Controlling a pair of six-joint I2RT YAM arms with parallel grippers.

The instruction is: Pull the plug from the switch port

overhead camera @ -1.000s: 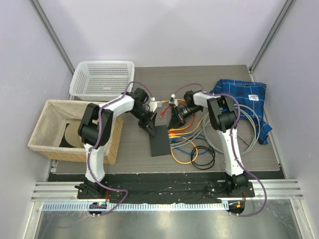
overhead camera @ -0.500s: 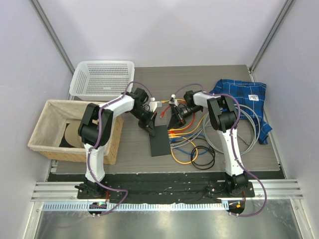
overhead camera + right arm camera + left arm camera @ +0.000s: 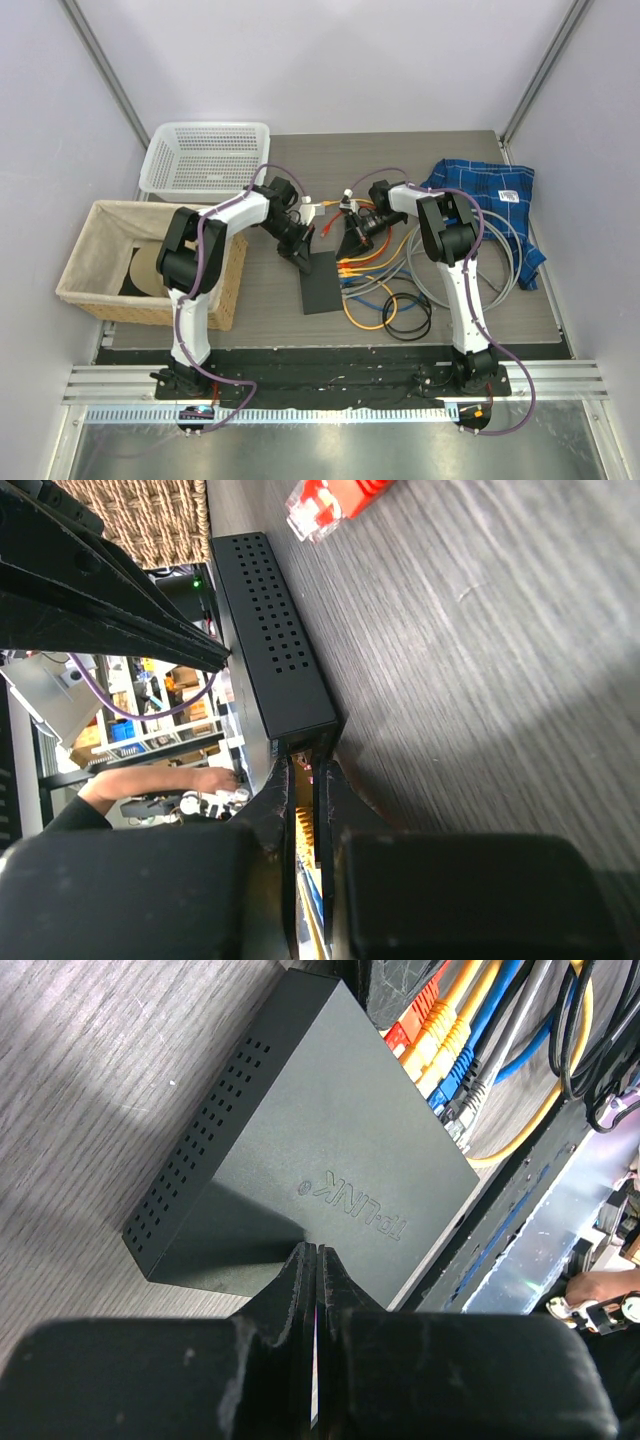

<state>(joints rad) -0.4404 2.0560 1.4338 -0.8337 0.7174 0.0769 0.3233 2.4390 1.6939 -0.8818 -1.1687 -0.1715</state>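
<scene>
A white plastic mesh basket (image 3: pixel 205 158) sits at the far left of the grey wood-grain table (image 3: pixel 260 300). Just in front of it stands a woven wicker basket with a beige cloth liner (image 3: pixel 88 250) (its weave also shows at the top of the right wrist view). Inside lies what may be a tan round disc (image 3: pixel 150 265), too dim to tell. A blue plaid cloth (image 3: pixel 490 195) lies crumpled at the far right.

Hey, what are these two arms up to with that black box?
They are unplugging cables from a black switch. The left gripper, jaws shut, rests on the box's top. The right gripper, jaws shut, sits at the socket edge; I cannot tell whether it pinches a plug. One red plug already lies loose on the table.
</scene>
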